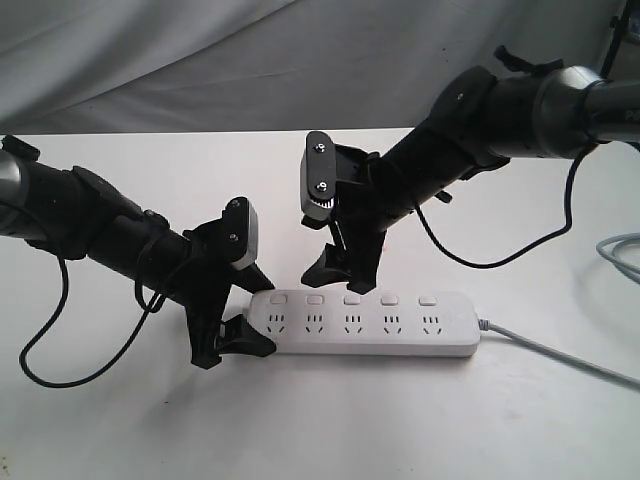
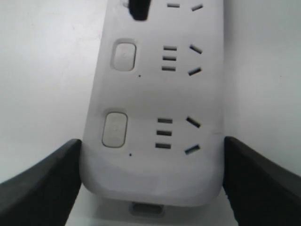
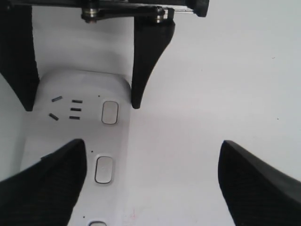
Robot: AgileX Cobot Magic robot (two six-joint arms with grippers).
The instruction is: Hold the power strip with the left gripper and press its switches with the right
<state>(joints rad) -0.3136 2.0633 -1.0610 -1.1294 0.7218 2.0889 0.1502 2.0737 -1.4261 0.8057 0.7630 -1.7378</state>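
The white power strip (image 1: 400,335) lies flat on the table with its row of switches (image 1: 352,299) along the far edge. My left gripper (image 1: 255,315) is shut on the strip's left end, one finger against each long side (image 2: 42,183). In the left wrist view the strip's end (image 2: 153,174) fills the gap and two switches (image 2: 114,128) show. My right gripper (image 1: 345,275) hangs open just above the strip's left-middle part. One of its fingers (image 3: 42,188) is over the sockets, beside a switch (image 3: 104,168); the other (image 3: 258,183) is over bare table.
The strip's grey cord (image 1: 560,352) runs off to the right along the table. A second pale cable (image 1: 620,255) lies at the right edge. A black cable loop (image 1: 40,350) from the left arm rests on the table at the left.
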